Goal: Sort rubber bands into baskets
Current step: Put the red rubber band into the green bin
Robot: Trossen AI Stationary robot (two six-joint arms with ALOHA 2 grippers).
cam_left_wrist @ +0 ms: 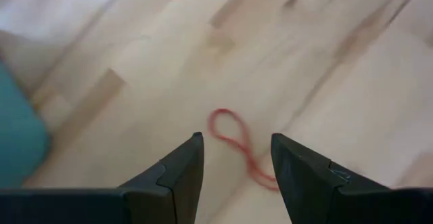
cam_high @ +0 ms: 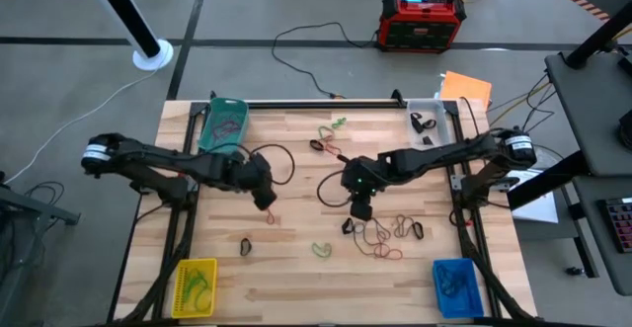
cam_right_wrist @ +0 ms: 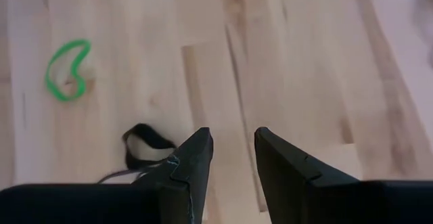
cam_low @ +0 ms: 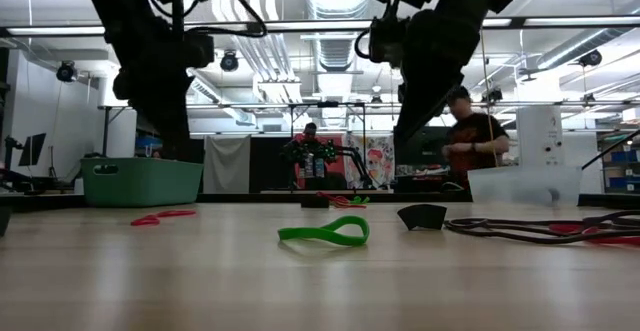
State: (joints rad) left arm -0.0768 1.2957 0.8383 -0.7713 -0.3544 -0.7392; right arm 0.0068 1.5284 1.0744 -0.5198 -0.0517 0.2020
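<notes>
My left gripper (cam_high: pixel 265 199) hangs open above the table's left middle. A red rubber band (cam_left_wrist: pixel 233 141) lies flat on the wood just beyond its fingertips, also seen in the high view (cam_high: pixel 272 218). My right gripper (cam_high: pixel 360 209) hangs open near the table's middle, with bare wood between its fingers. A black rubber band (cam_right_wrist: pixel 145 146) lies beside one finger, and a green rubber band (cam_right_wrist: pixel 67 68) lies farther off. The teal basket (cam_high: pixel 222 124), clear basket (cam_high: pixel 431 120), yellow basket (cam_high: pixel 195 286) and blue basket (cam_high: pixel 456 286) stand at the table's four corners.
A tangle of red, brown and black rubber bands (cam_high: pixel 383 233) lies right of the middle. One black band (cam_high: pixel 245 246) and a green one (cam_high: pixel 321 250) lie nearer the front. Red and green bands (cam_high: pixel 331 129) lie at the far side. A person (cam_low: pixel 475 136) stands in the room behind.
</notes>
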